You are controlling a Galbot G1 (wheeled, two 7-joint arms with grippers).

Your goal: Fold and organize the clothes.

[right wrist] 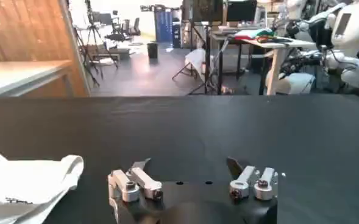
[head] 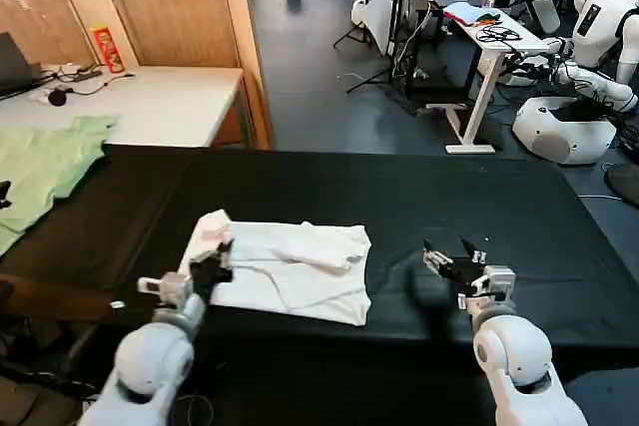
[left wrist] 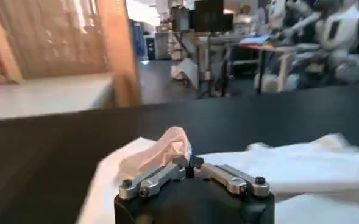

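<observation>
Both arms reach forward from the bottom of the head view, each showing a white rounded wrist housing. The left gripper (head: 213,268) sits at the lower left of centre, its dark fingers drawn together; in the left wrist view the linkages fold inward and meet, pinching a raised fold of the white T-shirt (left wrist: 167,149). The right gripper (head: 449,258) is at the lower right, its two fingers spread apart with nothing between them, just above the black counter (head: 519,207); the right wrist view shows the same wide gap.
</observation>
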